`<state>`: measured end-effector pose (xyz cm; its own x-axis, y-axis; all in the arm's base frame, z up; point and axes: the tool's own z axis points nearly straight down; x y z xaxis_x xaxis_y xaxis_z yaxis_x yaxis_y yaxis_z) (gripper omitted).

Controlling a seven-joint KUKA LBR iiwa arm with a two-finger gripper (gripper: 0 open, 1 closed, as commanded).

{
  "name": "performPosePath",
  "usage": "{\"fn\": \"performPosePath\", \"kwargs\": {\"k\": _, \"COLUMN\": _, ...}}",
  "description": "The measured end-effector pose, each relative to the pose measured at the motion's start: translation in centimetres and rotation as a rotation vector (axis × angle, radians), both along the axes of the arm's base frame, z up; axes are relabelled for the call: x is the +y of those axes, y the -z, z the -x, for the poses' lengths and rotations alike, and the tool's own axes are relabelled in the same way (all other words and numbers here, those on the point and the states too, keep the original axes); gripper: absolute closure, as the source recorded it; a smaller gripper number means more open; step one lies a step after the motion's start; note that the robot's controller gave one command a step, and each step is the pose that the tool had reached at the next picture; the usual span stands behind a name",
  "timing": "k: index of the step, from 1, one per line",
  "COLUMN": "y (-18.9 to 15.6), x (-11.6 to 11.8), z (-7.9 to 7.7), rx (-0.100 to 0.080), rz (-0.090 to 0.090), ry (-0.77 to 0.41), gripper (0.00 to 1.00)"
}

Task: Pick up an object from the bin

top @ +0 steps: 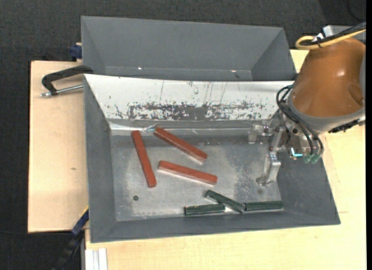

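Dark green slim rectangular sticks (225, 201), three of them, lie in a rough row along the front wall of the grey metal bin (174, 231), just camera-side of the end effector (268, 177). The right-hand green stick (264, 207) is the nearest thing to the end effector, apart from it and not gripped. End effector hangs low over bare bin floor with nothing seen in it; can't tell whether it is wide or narrow from this angle. Three reddish-brown flat bars (187, 172) lie scattered well off to the view's left of the end effector. Risks, as I judge them: the green sticks sit close to the wall, so a descent there could jam the end effector on the wall or land on a stick's top rather than straddling it. The tilted middle stick looks to touch its neighbours, so a lift may drag a second one. Thin flat sticks may pivot or slip out if caught near an end.
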<state>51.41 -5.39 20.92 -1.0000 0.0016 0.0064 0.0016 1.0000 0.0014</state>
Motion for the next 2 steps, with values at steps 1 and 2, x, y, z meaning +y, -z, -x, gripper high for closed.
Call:
{"fn": "performPosePath", "kwargs": {"k": 1, "y": -0.4, "x": 0.0, "z": -0.2, "rx": -0.008, "rz": 0.001, "ry": -0.002, "gripper": 0.00}}
{"fn": "performPosePath", "kwargs": {"k": 2, "y": 3.2, "x": 2.9, "z": 0.0, "rx": -0.017, "rz": 0.003, "ry": -0.093, "gripper": 0.00}}
